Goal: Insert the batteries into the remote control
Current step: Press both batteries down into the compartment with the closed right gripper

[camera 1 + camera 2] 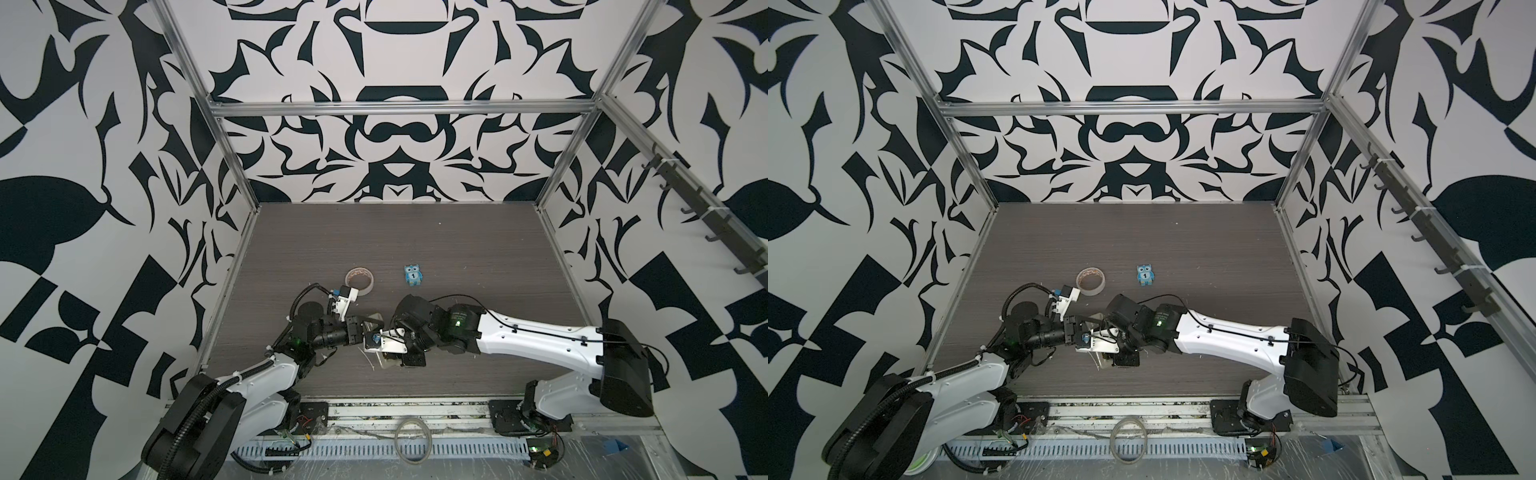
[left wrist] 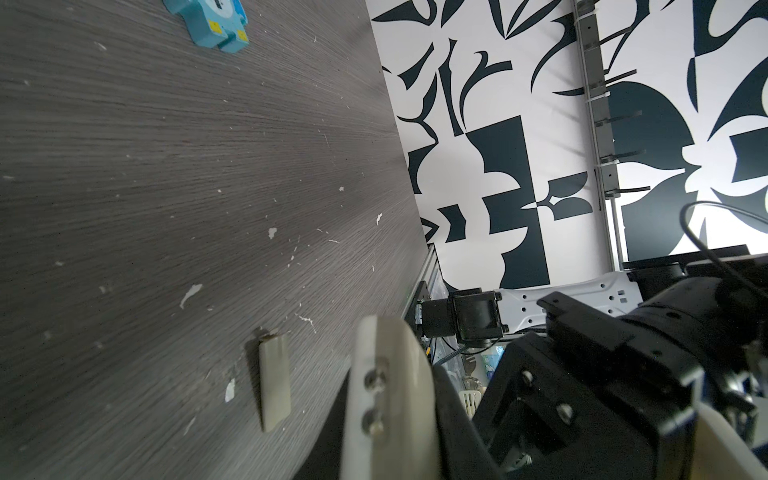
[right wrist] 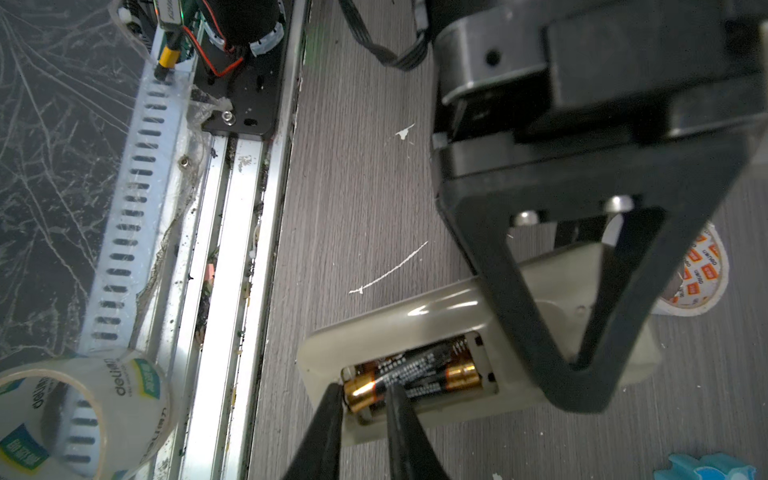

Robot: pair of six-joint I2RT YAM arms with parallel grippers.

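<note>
The remote control (image 3: 415,316) shows back side up at the front middle of the table, its battery bay open; a cream end of it peeks out under the wrists (image 1: 381,360). Two batteries lie in the bay. One battery (image 3: 451,380) sits flat. The other battery (image 3: 415,365) lies slanted, and my right gripper (image 3: 363,388) is part open at its gold end, a black fingertip on each side. My left gripper (image 3: 577,374) is shut on the remote's far end; the cream remote shows low in the left wrist view.
A cream battery cover (image 2: 274,382) lies flat on the table by the left gripper. A tape roll (image 1: 360,279) and a blue owl figure (image 1: 413,275) sit farther back. The table's front rail (image 3: 232,249) and a clear tape roll (image 3: 83,415) lie close to the remote.
</note>
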